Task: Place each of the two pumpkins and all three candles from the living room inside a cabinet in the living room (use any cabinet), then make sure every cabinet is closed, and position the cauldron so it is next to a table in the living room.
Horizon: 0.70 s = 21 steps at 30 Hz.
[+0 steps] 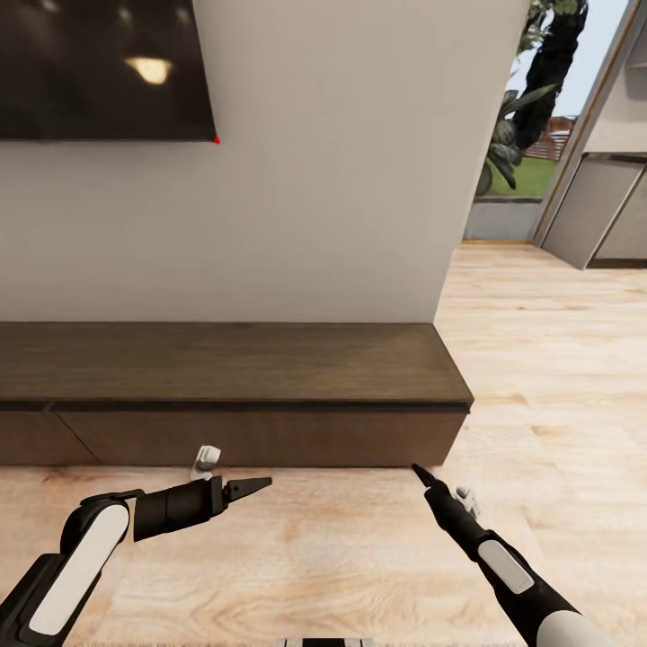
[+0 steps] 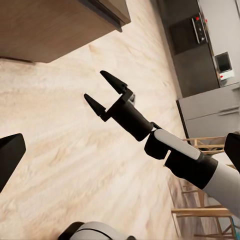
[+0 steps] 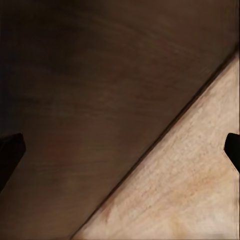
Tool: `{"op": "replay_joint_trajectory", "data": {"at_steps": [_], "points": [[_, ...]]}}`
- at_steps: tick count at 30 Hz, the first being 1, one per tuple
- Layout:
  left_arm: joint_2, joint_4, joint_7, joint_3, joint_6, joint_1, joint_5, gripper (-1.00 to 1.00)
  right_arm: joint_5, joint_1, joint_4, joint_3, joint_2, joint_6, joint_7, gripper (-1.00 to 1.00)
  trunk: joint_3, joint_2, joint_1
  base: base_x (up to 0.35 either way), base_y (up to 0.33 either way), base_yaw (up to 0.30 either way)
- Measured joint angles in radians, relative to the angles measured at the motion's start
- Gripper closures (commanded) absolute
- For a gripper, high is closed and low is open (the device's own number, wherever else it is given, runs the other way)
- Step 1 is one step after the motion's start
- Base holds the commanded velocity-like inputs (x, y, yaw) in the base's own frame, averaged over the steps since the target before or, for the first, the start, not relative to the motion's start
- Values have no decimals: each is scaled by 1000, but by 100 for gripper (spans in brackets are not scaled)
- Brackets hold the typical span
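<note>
The cabinet (image 1: 234, 359) is a long low dark brown wood unit against the white wall, and its drawer fronts sit flush. My left gripper (image 1: 256, 487) hovers over the floor just in front of it, fingers spread wide in the left wrist view. My right gripper (image 1: 419, 471) is near the cabinet's right end, and its two black fingers (image 2: 101, 74) stand apart with nothing between them. The right wrist view looks close at the cabinet's front (image 3: 100, 75) where it meets the floor. The pumpkins, candles, cauldron and table are out of view.
A dark TV screen (image 1: 99, 63) hangs on the wall above the cabinet. Pale wood floor (image 1: 539, 377) runs to the right past the wall's corner toward a window with plants (image 1: 530, 99) and grey units (image 1: 602, 216). Wooden chairs (image 2: 200, 212) stand behind the right arm.
</note>
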Motion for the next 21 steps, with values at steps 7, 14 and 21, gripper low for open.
{"op": "replay_joint_trajectory", "data": {"at_steps": [7,14,21], "points": [[0,-1,0,0,1,0,1,-100,2,0,-4,1,-1,-9,-40,-100,-12,-1,1,0,0,0],[0,-3,-1,-1,1,0,2,-100,3,0,-11,7,-1,-5,4,-100,-12,-1,1,0,0,0],[0,-3,-2,-1,1,0,3,-100,2,0,-16,13,-4,29,189,-100,-12,-1,1,7,0,0]]}}
